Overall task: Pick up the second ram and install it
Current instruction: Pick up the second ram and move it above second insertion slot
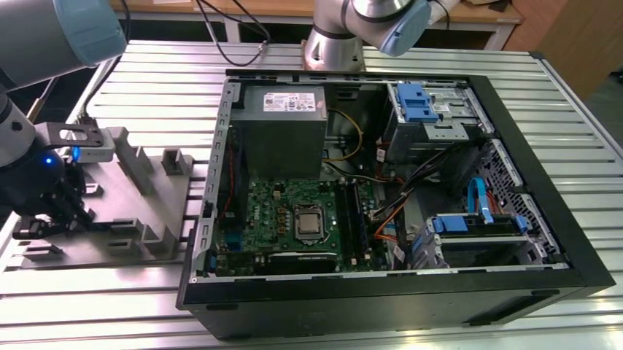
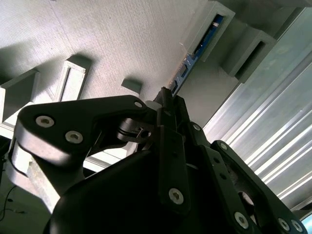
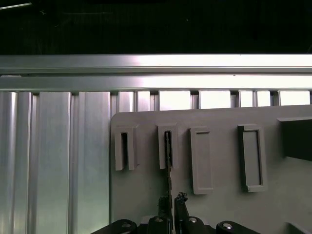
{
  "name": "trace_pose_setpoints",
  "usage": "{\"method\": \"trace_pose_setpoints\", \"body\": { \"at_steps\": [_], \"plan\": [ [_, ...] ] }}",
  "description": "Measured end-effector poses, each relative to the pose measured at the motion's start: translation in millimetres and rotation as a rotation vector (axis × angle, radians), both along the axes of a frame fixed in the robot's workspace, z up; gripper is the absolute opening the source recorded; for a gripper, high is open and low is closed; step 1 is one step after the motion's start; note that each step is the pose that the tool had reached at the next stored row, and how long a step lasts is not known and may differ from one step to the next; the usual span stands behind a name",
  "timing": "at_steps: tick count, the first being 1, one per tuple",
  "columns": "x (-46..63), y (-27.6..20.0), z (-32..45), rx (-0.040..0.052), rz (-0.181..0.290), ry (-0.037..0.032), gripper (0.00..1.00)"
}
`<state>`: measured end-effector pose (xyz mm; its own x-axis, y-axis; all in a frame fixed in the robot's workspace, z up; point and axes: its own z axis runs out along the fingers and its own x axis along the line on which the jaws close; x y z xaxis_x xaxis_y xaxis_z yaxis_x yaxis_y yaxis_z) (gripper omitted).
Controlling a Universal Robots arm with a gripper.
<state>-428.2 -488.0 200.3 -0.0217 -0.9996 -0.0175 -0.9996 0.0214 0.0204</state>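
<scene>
Work surface is a ribbed aluminium table (image 1: 146, 65), long parallel slats with grooves between them, silver-grey, clean. Same slats run through both wrist views (image 3: 53, 161) (image 2: 273, 131). Edge rail (image 3: 195, 61) of the table catches strong glare from overhead light; beyond it everything goes dark (image 3: 146, 24). Behind the table stands a wooden bench (image 1: 262, 9) on white legs (image 1: 232, 30), with black cables (image 1: 219, 36) drooping from it onto the slats. Brown wood panel (image 1: 574, 36) at the exterior view's far right corner. Lighting even, soft shadows.

The second ram (image 3: 168, 180), thin and dark, stands on edge in a grey slotted holder (image 3: 161, 146).
</scene>
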Motion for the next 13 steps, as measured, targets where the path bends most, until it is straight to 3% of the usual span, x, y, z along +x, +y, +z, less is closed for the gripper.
{"method": "trace_pose_setpoints", "body": {
  "at_steps": [13],
  "plan": [
    [0.0, 0.0, 0.3, 0.0, 0.0, 0.0, 0.11]
  ]
}}
